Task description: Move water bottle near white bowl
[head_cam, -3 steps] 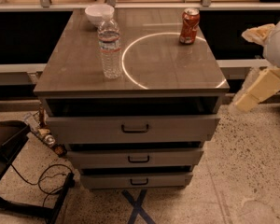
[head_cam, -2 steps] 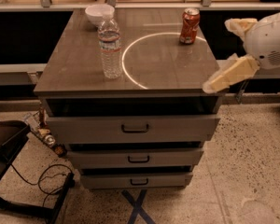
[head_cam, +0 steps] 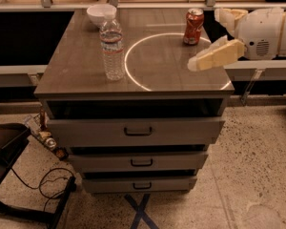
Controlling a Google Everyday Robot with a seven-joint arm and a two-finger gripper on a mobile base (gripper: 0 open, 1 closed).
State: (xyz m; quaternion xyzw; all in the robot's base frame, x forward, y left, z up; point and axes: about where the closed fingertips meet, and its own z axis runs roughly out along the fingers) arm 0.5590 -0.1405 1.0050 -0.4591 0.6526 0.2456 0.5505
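Note:
The water bottle (head_cam: pixel 112 49), clear and ribbed with a white cap, stands upright on the left half of the grey cabinet top (head_cam: pixel 76 73). The white bowl (head_cam: pixel 101 14) sits at the back left, well behind the bottle with a wide gap between them. My gripper (head_cam: pixel 205 39) comes in from the right and hovers over the top's right side, well to the right of the bottle. It is open and empty, with one cream finger (head_cam: pixel 214 56) pointing left and the other (head_cam: pixel 227 15) behind it.
A red soda can (head_cam: pixel 194 26) stands at the back right, just left of my gripper. A white ring (head_cam: pixel 133 78) is marked on the top. Drawers (head_cam: pixel 136 130) are below. A black chair (head_cam: pixel 5 151) and cables (head_cam: pixel 43 182) are on the floor at left.
My gripper has moved left and slightly up, from beside the cabinet's right edge to over its right side near the can. The bottle, bowl and can have not moved.

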